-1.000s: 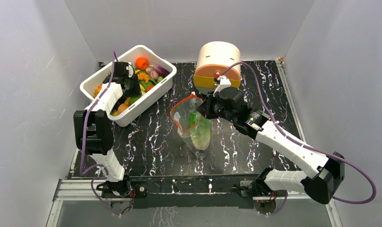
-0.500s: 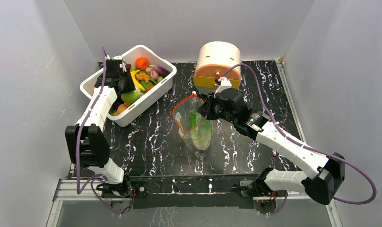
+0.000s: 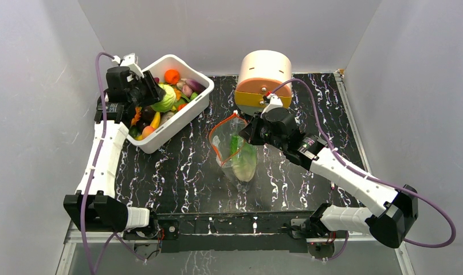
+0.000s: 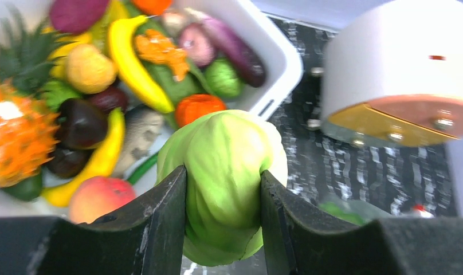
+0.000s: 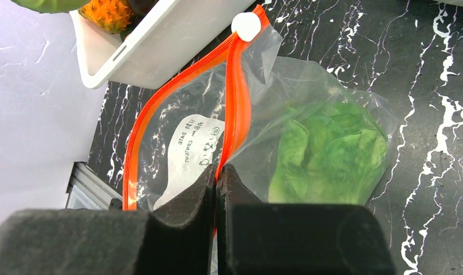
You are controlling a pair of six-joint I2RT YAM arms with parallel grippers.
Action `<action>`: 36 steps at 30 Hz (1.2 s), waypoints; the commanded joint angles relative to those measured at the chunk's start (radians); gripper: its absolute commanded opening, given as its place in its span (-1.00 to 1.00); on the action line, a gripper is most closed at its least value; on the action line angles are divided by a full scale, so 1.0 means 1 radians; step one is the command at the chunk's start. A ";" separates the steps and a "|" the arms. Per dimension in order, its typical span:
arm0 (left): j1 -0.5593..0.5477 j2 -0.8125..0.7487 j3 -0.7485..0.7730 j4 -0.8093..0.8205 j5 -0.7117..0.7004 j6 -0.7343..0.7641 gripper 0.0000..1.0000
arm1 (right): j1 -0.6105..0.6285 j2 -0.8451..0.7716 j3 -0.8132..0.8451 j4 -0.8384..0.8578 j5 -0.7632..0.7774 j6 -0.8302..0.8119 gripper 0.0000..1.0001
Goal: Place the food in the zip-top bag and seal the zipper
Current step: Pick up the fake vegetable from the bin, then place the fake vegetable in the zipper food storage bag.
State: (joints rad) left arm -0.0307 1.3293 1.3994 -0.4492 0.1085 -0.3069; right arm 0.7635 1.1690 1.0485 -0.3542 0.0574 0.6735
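Left gripper (image 3: 150,93): fingers part-way apart, clamped on either side of the round pale-green cabbage (image 4: 223,154). Cabbage is held over the white tub (image 3: 177,123), above the remaining toy produce: bananas (image 4: 132,63), pineapple (image 4: 14,132), peach (image 4: 97,197), dark pieces.

Right gripper (image 5: 216,172): fingers pressed together, pinching the orange-red zipper (image 5: 160,97) on one lip of the zip-top bag (image 3: 235,149). Bag mouth gapes towards the tub; white slider tab (image 5: 246,24) sits at the far end of the strip. Bag hangs mid-table over the black marbled top (image 3: 183,172), near the round drawer box (image 3: 265,74). Leafy green lettuce (image 5: 326,149) is inside the bag, at its closed end.
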 commanded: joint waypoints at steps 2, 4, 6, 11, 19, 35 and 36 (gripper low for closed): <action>0.003 -0.055 0.027 0.065 0.327 -0.105 -0.99 | -0.002 -0.008 0.026 0.104 0.037 0.039 -1.00; 0.003 -0.072 -0.006 0.118 0.418 -0.176 -0.98 | -0.001 -0.008 0.023 0.123 0.040 0.047 -1.00; 0.003 -0.085 -0.055 0.184 0.515 -0.238 -0.98 | -0.001 -0.006 0.021 0.135 0.046 0.051 -1.00; -0.002 -0.119 -0.174 0.359 0.710 -0.383 -0.98 | -0.002 0.007 0.028 0.143 0.057 0.052 -1.00; -0.051 -0.169 -0.321 0.593 0.859 -0.596 -0.98 | -0.001 0.017 0.042 0.150 0.042 0.059 -1.00; -0.253 -0.195 -0.460 0.639 0.802 -0.611 -0.94 | -0.002 0.006 0.030 0.169 0.037 0.067 -1.00; -0.253 -0.193 -0.462 0.603 0.792 -0.588 -0.94 | -0.002 0.006 0.031 0.168 0.037 0.066 -1.00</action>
State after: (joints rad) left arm -0.2653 1.1610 0.9638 0.1978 0.9173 -0.9466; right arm 0.7635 1.1889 1.0489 -0.2794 0.0868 0.7387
